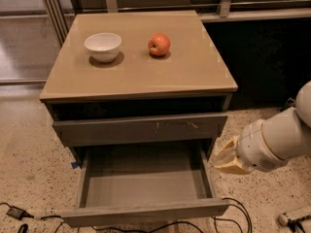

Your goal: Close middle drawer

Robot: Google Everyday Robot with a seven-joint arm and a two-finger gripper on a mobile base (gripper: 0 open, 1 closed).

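The middle drawer (146, 211) is pulled far out of the cabinet, low in the camera view. Its plain grey front panel faces me and its grey inside (146, 178) holds nothing. My gripper (226, 157) hangs off the white arm (277, 140) just right of the drawer's right side wall, about level with it and apart from it. It holds nothing that I can see.
Above it, a grey drawer front with pale scratch marks (141, 129) stands slightly out. A white bowl (103, 45) and a red apple (159, 44) sit on the cabinet top (194, 72). Black cables (233, 216) lie on the speckled floor by the drawer front.
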